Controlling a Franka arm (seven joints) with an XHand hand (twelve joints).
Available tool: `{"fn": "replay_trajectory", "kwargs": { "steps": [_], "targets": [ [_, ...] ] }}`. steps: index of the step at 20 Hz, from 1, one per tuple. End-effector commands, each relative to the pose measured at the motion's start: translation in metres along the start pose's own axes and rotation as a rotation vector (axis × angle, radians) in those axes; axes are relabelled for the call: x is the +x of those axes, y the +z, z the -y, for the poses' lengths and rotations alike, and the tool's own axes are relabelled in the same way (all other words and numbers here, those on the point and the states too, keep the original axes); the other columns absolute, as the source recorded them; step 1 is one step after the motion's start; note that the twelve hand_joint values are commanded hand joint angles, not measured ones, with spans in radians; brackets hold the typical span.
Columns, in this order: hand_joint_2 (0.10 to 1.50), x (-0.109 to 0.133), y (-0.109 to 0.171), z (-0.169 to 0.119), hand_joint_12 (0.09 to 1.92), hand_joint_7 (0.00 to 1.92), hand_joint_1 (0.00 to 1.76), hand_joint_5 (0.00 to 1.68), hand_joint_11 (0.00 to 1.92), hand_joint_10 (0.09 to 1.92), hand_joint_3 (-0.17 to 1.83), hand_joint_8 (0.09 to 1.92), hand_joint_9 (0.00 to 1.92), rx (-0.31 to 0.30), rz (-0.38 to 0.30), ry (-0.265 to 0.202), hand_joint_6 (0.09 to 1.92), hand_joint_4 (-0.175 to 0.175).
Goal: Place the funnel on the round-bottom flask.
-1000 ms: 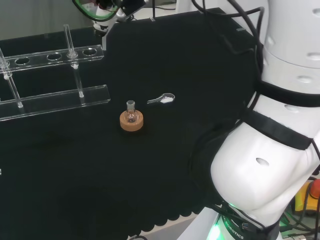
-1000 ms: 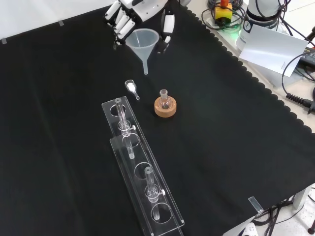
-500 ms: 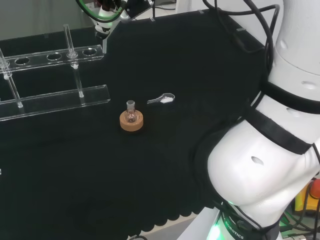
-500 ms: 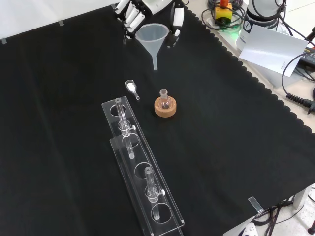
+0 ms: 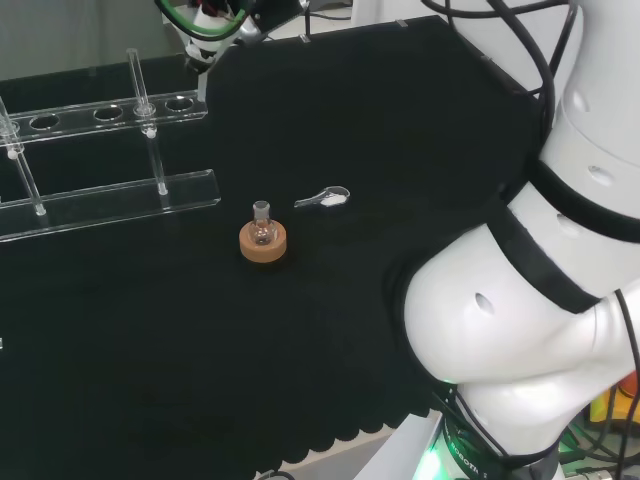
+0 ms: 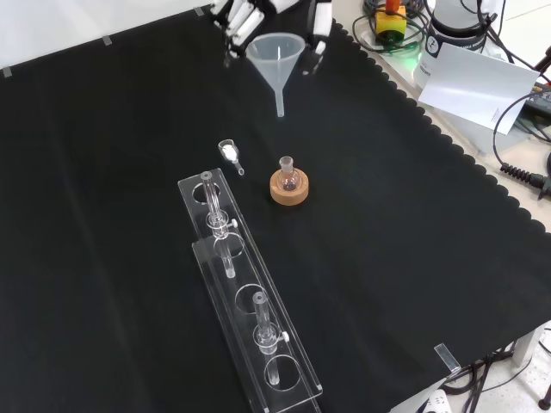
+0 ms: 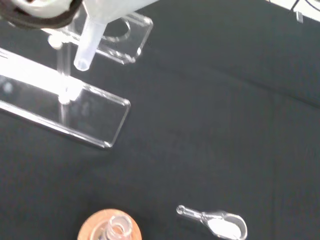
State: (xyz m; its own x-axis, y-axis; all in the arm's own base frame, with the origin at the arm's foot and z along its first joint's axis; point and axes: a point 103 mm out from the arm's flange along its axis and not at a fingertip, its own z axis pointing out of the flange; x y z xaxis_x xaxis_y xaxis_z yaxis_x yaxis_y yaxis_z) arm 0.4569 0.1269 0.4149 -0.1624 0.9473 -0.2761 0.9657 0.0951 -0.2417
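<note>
Clearly the hand [image 6: 258,13] has the funnel [image 6: 276,53] in its keeping: fingers [image 6: 237,19] curl about one side of the wide rim and the thumb closes on the other, so the cone hangs mouth up with its stem pointing down at the bench [image 6: 103,172]. The funnel is in the air, touching nothing else.

The round-bottom flask [image 6: 287,176] sits upright on its cork ring [image 6: 289,189], below the hand and well apart from it, nearer the front camera. A small clear scoop [image 6: 229,152] holding white powder lies just beside the flask, and a clear tube rack [image 6: 245,305] stands beyond it, farther still from the hand.

To do this step well, I judge the stem should be carried until it stands straight above the flask's neck, kept plumb, and only then lowered. The neck looks narrow, so alignment ought to be settled before descent. A stem arriving tilted or off-centre could catch the lip and tip the flask off its ring. The fingers should open only once the cone rests on the neck.

Much is hard to make out. The front view cuts the hand off at its top edge, so the palm goes unseen. Through the wrist camera, the funnel's cone [image 7: 107,10] is a blurred white shape and the flask [image 7: 114,231] is cropped at the edge. Whether the flask holds anything cannot be told.
</note>
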Motion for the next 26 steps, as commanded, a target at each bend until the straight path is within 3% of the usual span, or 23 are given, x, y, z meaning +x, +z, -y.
{"fn": "replay_trajectory", "kwargs": {
  "steps": [1,26],
  "targets": [
    [0.70,-0.015,0.089,-0.016,1.30,0.57,0.74,0.46,0.42,0.67,0.48,0.81,0.86,0.143,0.097,0.083,0.70,-0.051],
    [0.69,-0.016,0.107,-0.021,1.30,0.57,0.74,0.46,0.43,0.67,0.48,0.81,0.86,0.169,0.084,0.078,0.70,-0.052]
  ]
}}
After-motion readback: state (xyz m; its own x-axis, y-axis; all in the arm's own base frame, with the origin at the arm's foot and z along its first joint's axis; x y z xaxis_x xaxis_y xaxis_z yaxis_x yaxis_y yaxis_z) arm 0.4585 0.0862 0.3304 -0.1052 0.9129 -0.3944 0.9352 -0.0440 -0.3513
